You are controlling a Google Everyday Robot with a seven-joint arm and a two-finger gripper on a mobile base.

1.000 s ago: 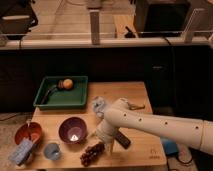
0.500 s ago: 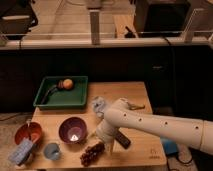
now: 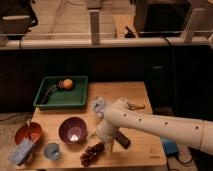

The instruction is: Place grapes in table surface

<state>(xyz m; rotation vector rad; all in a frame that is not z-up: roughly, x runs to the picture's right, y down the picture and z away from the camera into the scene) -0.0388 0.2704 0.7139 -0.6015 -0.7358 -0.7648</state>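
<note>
The grapes [image 3: 92, 153], a small dark reddish-purple bunch, lie on the light tan table surface [image 3: 137, 95] near its front edge, just right of the purple bowl [image 3: 73, 130]. My gripper [image 3: 102, 141] hangs at the end of the white arm [image 3: 160, 125] that reaches in from the right. It sits directly above and right of the grapes, well clear of the bunch.
A green tray [image 3: 60, 92] at the back left holds an orange fruit [image 3: 67, 83]. A red bowl [image 3: 28, 134], a blue sponge-like block [image 3: 21, 151] and a small blue cup [image 3: 51, 150] stand at the front left. A crumpled blue-white object [image 3: 99, 105] lies mid-table.
</note>
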